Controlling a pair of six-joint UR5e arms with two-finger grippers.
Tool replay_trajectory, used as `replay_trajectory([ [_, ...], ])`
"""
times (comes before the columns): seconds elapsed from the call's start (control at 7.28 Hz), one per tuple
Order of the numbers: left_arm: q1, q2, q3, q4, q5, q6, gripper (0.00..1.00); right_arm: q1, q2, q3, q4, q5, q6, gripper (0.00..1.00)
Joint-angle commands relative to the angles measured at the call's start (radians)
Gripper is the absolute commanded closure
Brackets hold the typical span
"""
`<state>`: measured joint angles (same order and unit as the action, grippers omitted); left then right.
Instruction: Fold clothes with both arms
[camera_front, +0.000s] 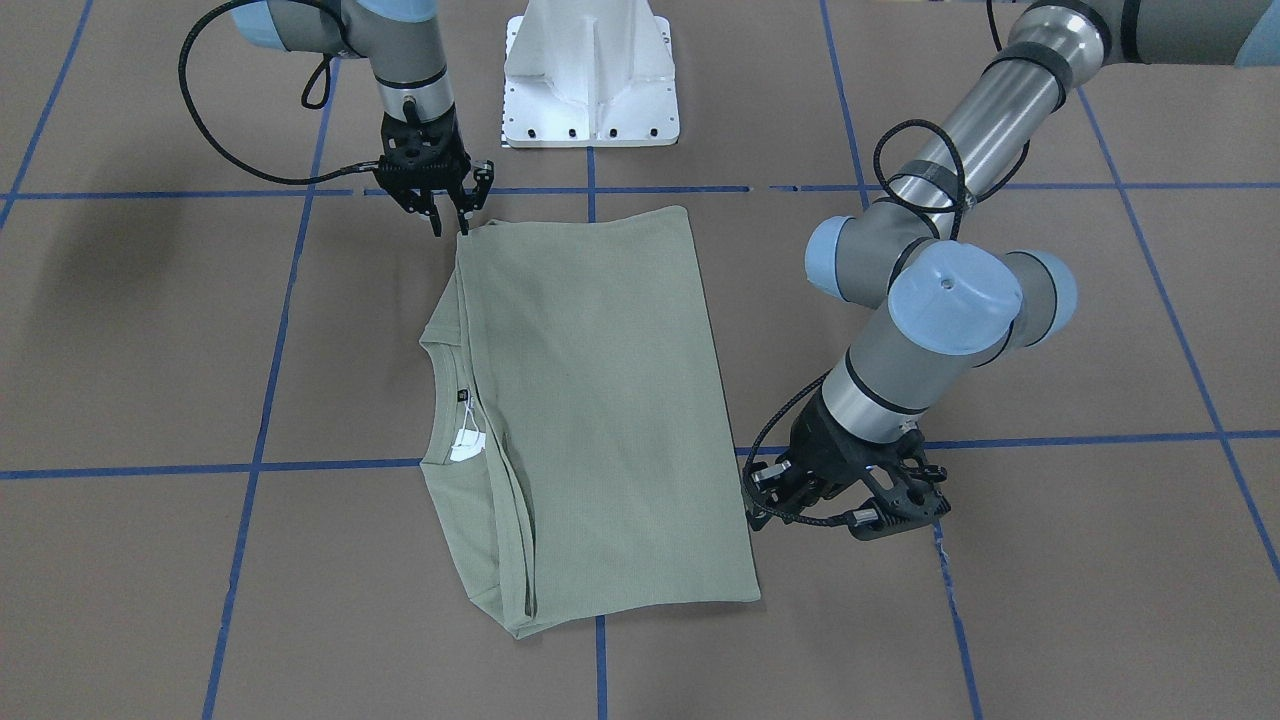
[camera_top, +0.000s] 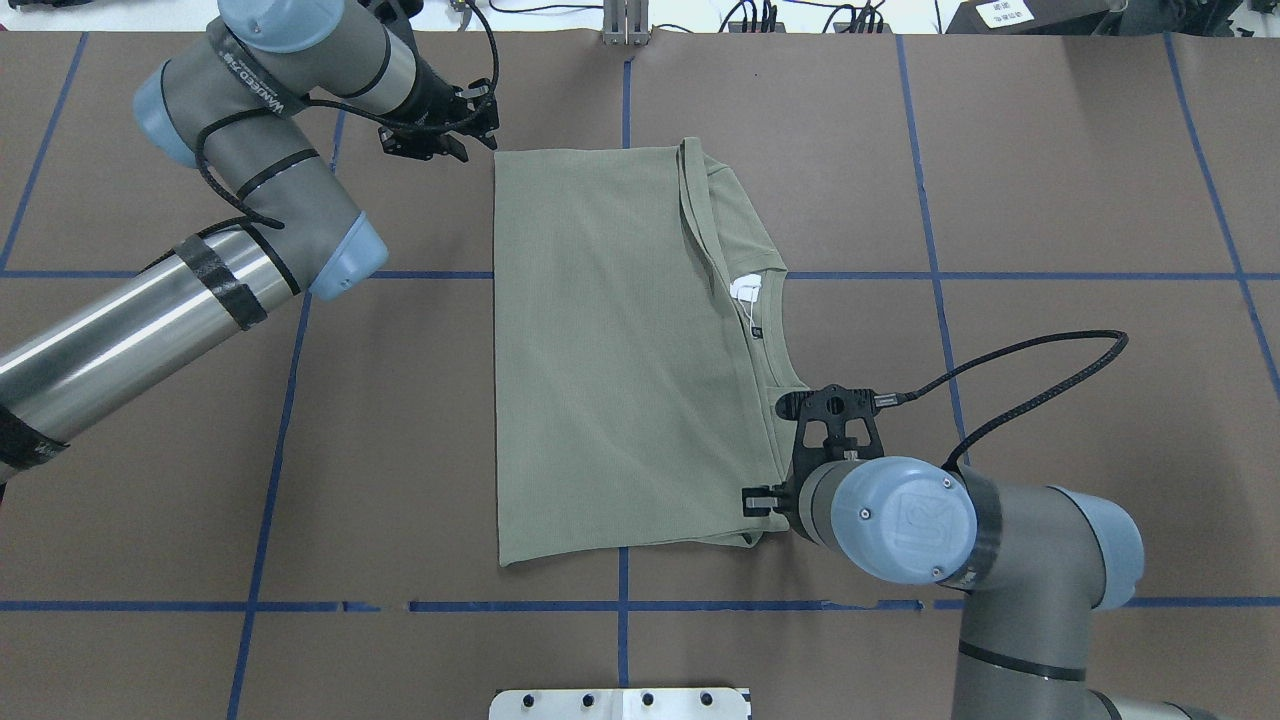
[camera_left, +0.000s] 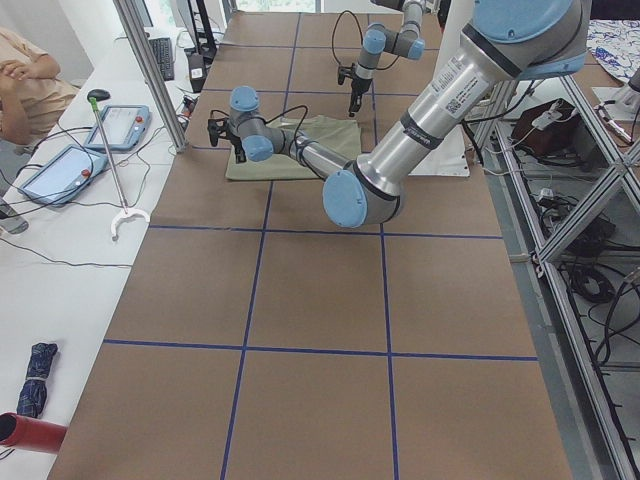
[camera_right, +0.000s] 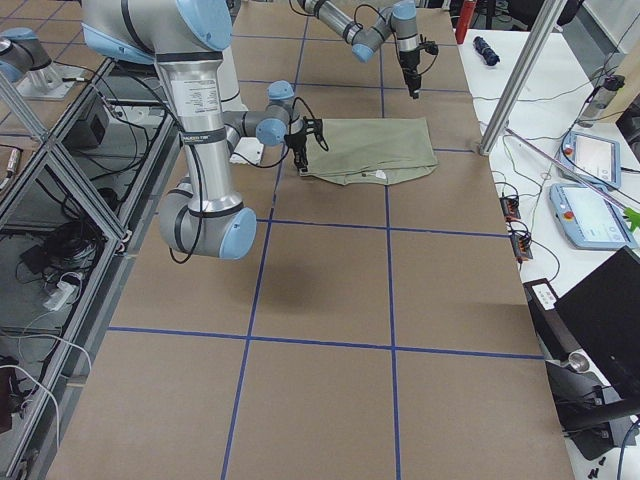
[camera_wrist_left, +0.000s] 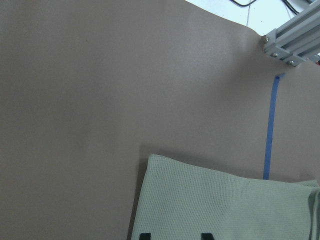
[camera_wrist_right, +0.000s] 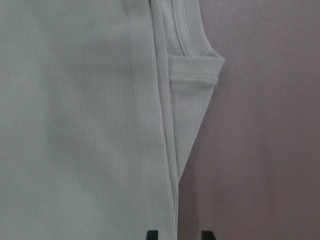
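The sage-green shirt (camera_top: 600, 350) lies folded flat in a rectangle mid-table, collar to the robot's right, with its white hang tag (camera_top: 745, 288) and dark neck label (camera_top: 757, 331) showing. My left gripper (camera_top: 470, 135) hovers at the shirt's far left corner (camera_wrist_left: 155, 165); its fingertips (camera_wrist_left: 145, 235) stand apart by the cloth's edge with nothing between them. My right gripper (camera_front: 450, 220) points down at the near right corner, and its two tips (camera_wrist_right: 152, 234) straddle the folded edge of the shirt (camera_wrist_right: 80, 125), open. The left gripper (camera_front: 765, 505) hovers beside the shirt (camera_front: 600, 400).
The white base mount (camera_front: 590, 80) stands at the robot's edge of the table. Blue tape lines (camera_top: 930, 275) grid the brown tabletop. An aluminium frame post (camera_wrist_left: 292, 35) rises past the far edge. A person (camera_left: 25, 85) and tablets (camera_left: 125, 125) are at a side bench.
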<state>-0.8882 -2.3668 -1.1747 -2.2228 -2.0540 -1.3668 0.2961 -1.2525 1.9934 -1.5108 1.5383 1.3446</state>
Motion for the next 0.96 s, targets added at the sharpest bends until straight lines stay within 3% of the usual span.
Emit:
replay_trajectory([
  [0.0,-0.040,0.076,-0.113,-0.001,-0.094,0.000,0.55,0.119,0.163,-0.143,-0.006,0.000,-0.031,0.00],
  [0.27,-0.071,0.101,-0.154,-0.003,-0.132,0.002,0.55,0.240,0.263,-0.273,0.000,0.008,-0.221,0.00],
  [0.41,-0.071,0.103,-0.155,-0.003,-0.132,0.002,0.55,0.271,0.344,-0.391,0.003,0.017,-0.263,0.00],
  [0.55,-0.071,0.115,-0.166,-0.009,-0.133,0.003,0.55,0.300,0.446,-0.567,0.074,0.048,-0.286,0.00],
  [0.69,-0.071,0.118,-0.171,-0.009,-0.133,0.005,0.53,0.336,0.464,-0.687,0.203,0.095,-0.314,0.00],
  [0.82,-0.072,0.118,-0.175,-0.009,-0.133,0.005,0.50,0.343,0.466,-0.712,0.218,0.102,-0.341,0.00],
])
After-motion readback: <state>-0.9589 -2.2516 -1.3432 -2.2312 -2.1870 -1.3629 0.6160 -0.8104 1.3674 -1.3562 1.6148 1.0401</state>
